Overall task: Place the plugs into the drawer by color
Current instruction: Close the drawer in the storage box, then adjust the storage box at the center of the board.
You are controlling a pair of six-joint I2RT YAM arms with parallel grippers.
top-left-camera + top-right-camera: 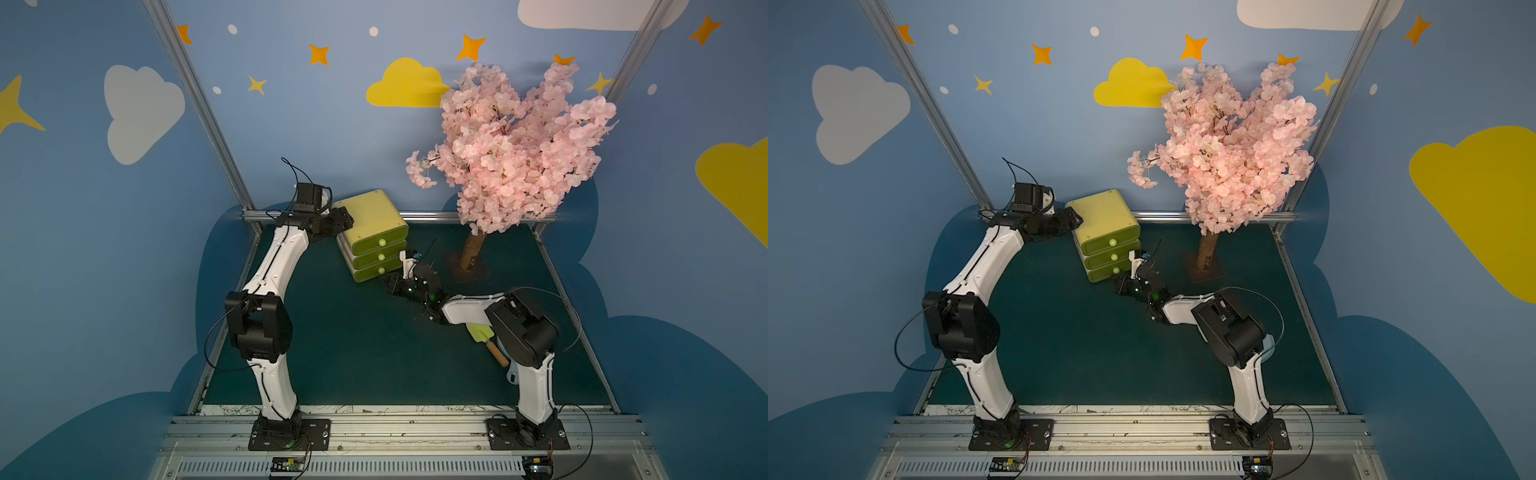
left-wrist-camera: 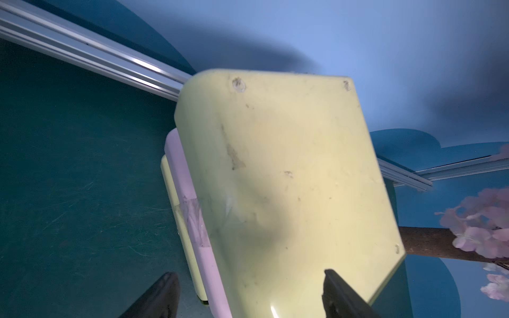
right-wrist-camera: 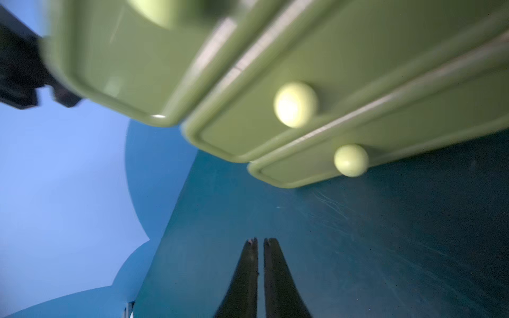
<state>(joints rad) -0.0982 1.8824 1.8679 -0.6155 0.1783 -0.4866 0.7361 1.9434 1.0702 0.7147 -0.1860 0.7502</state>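
The drawer (image 1: 374, 218) (image 1: 1104, 216) is a yellow-green chest at the back of the mat, and its three drawers look pushed in. My left gripper (image 1: 348, 221) (image 1: 1077, 220) is at the chest's top left corner. In the left wrist view it (image 2: 249, 272) is open and straddles the chest's top (image 2: 275, 179), with a gap beside one finger. My right gripper (image 1: 386, 284) (image 1: 1117, 286) (image 3: 259, 239) hovers low over the mat just in front of the bottom knob (image 3: 351, 160). Its fingers are almost together with nothing between them. The plugs are out of view.
A pink blossom tree (image 1: 511, 145) stands on a brown base (image 1: 467, 268) at the back right, near my right gripper. A yellow-green trowel with a wooden handle (image 1: 482, 334) lies under my right arm. A metal rail (image 1: 432, 216) runs behind the chest.
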